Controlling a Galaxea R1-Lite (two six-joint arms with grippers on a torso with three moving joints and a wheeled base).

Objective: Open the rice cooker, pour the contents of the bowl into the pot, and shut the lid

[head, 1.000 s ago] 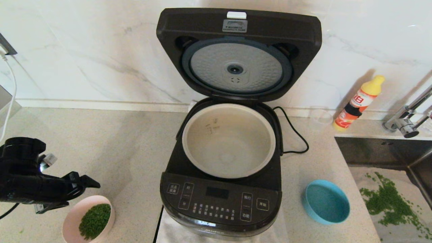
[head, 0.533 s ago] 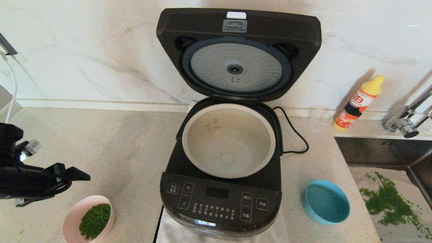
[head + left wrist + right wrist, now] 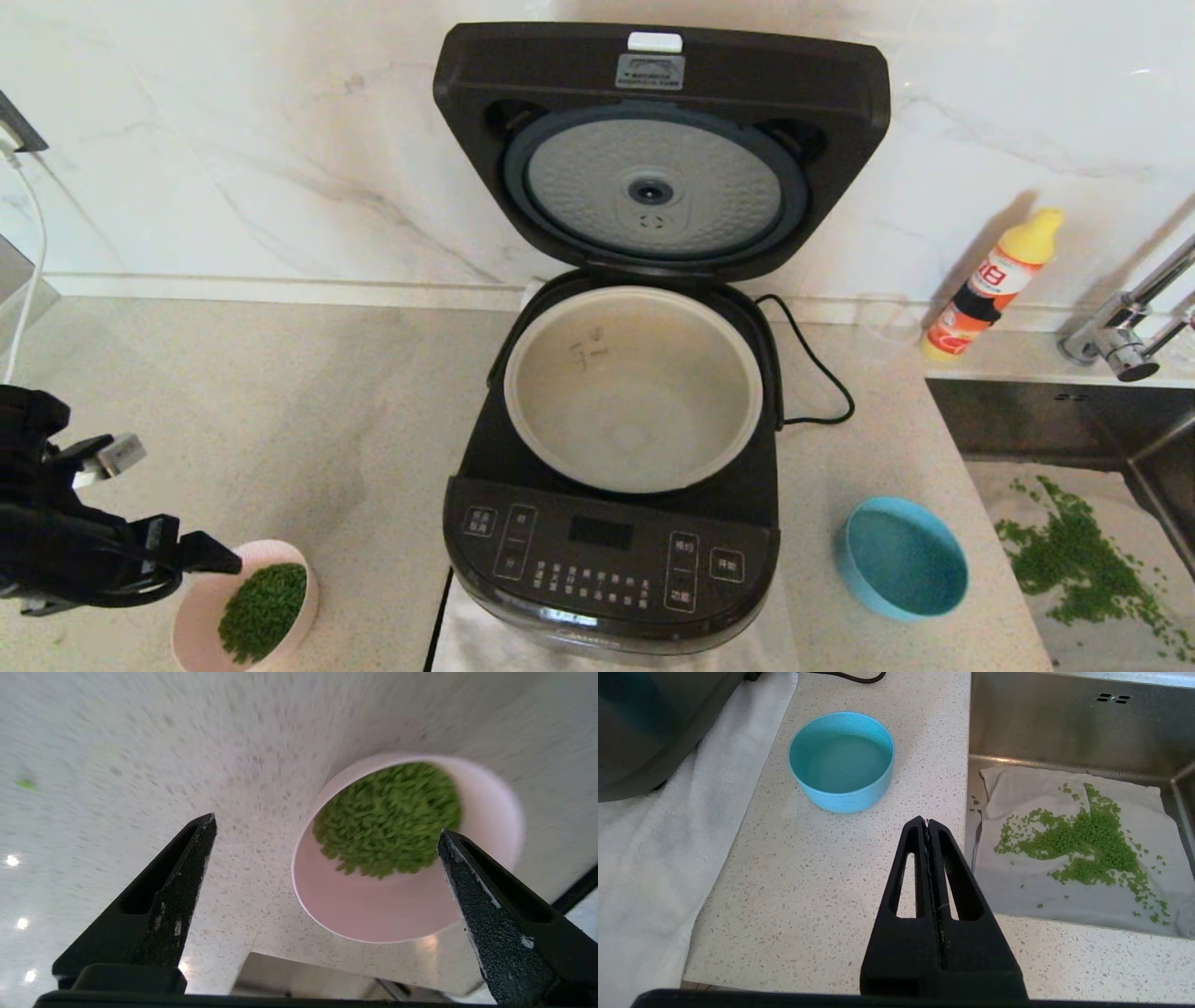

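Since a second ago the left gripper [image 3: 219, 563] has risen slightly and shifted a little over the near-left corner of the counter, its tip now over the bowl's rim at about ten o'clock; nothing else has moved. In the left wrist view its two black wedge-shaped fingers [image 3: 177, 877] stand spread wide, one over bare counter and the other over the bowl's edge, gripping nothing. The bowl is smooth, round and pale pink, and the contents of the bowl [image 3: 263, 609] form a heap of tiny bright-green grains lying towards one side. It sits at about eight o'clock from the rice cooker [image 3: 611, 551], a glossy black rounded-square body with white-labelled buttons too small to read. The lid [image 3: 658, 75] stands upright, showing a dimpled silver disc, and the pot [image 3: 633, 392] is a bare cream-beige round with faint level marks. The right gripper [image 3: 930, 835] hangs with its fingers pressed together over the speckled stone counter [image 3: 280, 401], near a matte blue bowl [image 3: 901, 558] at four o'clock from the cooker. More green grains [image 3: 1074, 555] lie scattered on a cloth in the steel sink [image 3: 1046, 420]. The pink bowl's near edge is cut off by the frame.
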